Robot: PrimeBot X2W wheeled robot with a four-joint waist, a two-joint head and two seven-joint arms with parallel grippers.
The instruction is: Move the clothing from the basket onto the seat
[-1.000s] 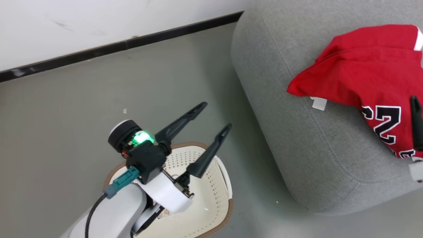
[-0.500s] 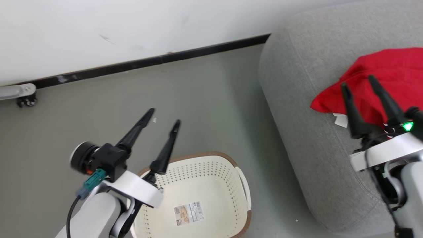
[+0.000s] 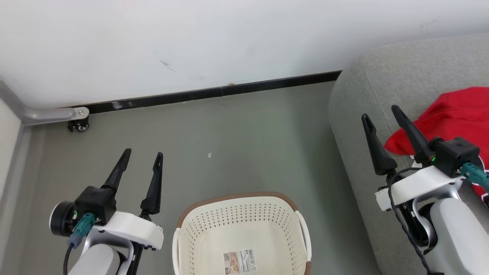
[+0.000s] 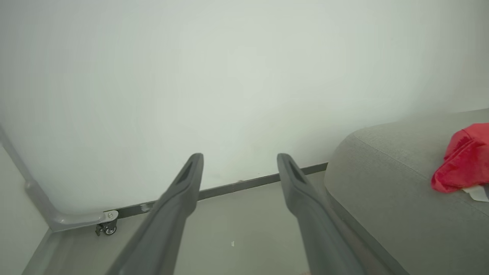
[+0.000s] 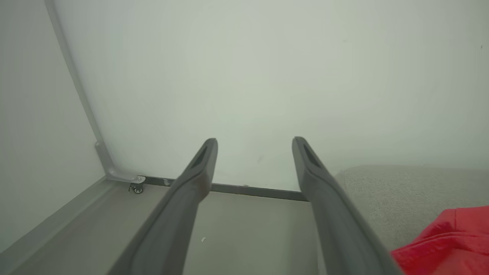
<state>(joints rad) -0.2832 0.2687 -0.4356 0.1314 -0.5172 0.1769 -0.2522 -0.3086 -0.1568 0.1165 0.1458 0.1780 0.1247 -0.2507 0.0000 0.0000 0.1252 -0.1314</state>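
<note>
The cream basket [image 3: 179,233] with a brown rim stands on the floor at the bottom centre; only a paper label lies on its bottom. Red clothing [image 3: 454,114] lies on the grey seat [image 3: 363,95] at the right, also visible as red clothing [image 4: 464,160] on the seat [image 4: 382,183] in the left wrist view, and as clothing [image 5: 450,244] low right in the right wrist view. My left gripper [image 3: 141,156] is open, held left of the basket. My right gripper [image 3: 380,112] is open over the seat's left edge, beside the clothing, nothing between its fingers.
A white wall with a black baseboard [image 3: 229,91] runs behind. A grey metal leg with a caster [image 3: 78,122] sits at the far left by the wall. Grey floor [image 3: 237,145] lies between basket, wall and seat.
The head camera has tilted up and swung left, so basket and seat sit differently in the picture. My left gripper moved off the basket to its left; the right gripper drew back from the clothing.
</note>
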